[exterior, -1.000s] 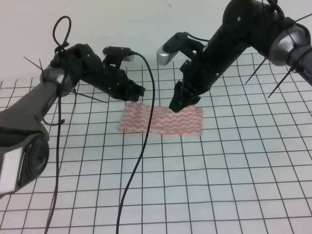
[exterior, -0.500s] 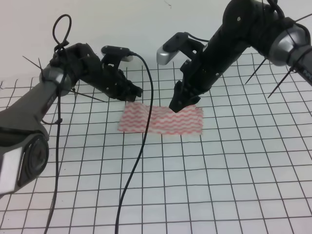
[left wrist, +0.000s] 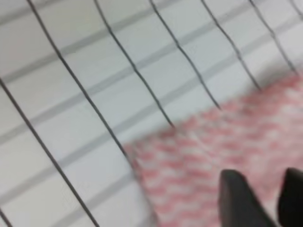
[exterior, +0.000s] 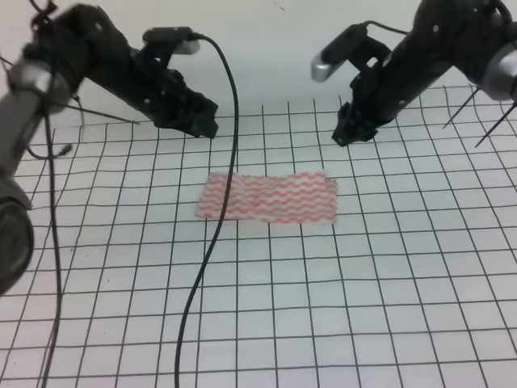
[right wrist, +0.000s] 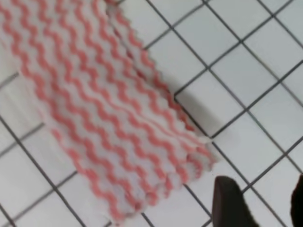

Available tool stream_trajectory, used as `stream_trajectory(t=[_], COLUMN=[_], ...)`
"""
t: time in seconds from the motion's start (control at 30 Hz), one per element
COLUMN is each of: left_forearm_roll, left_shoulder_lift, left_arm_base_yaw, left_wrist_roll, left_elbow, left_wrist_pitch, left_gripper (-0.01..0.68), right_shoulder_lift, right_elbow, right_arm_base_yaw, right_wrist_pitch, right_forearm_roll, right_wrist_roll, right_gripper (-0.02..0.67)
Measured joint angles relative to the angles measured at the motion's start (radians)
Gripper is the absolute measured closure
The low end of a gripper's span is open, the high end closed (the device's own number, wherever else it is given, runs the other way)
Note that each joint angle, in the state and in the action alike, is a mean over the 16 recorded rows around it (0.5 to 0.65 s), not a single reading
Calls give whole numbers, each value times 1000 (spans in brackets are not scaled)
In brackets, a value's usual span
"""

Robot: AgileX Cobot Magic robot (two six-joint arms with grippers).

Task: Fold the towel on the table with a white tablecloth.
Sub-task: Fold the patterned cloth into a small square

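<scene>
The towel (exterior: 266,198), pink-red wavy stripes on white, lies flat as a rectangle on the white grid tablecloth (exterior: 371,283) that covers the table. My left gripper (exterior: 207,126) hovers behind and left of the towel, apart from it, its fingers parted and empty. My right gripper (exterior: 346,137) hovers behind the towel's right end, also parted and empty. The left wrist view shows the towel's corner (left wrist: 213,151) blurred, with my fingertips (left wrist: 236,198) over it. The right wrist view shows the towel's doubled edge (right wrist: 109,109) and one fingertip (right wrist: 229,205) beside its corner.
A black cable (exterior: 212,259) hangs from the left arm, crosses the towel's left part and runs down to the table's front edge. Thin black cable-tie ends stick out from the right arm (exterior: 477,121).
Both grippers have risen and drawn back from the towel's far edge, the left toward the back left, the right toward the back right. The towel lies as before.
</scene>
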Motion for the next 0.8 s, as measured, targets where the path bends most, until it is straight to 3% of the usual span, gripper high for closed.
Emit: stream_trajectory(t=[0.27,0.8], left_forearm_roll=[-45,-106], left_shoulder_lift=[-46,-51], left_arm_base_yaw=[17,20], left_wrist_roll=[-12,-17], left_elbow=[0,0], left_wrist_pitch=[139,172], left_gripper=[665,673], right_shoulder_lift=[63,128], right_elbow=[0,0], right_arm_base_yaw=[-32,-19], right_wrist_pitch=[-94,-184], right_forearm_roll=[29,122], right_wrist_roll=[-116,-368], right_gripper=[362,258])
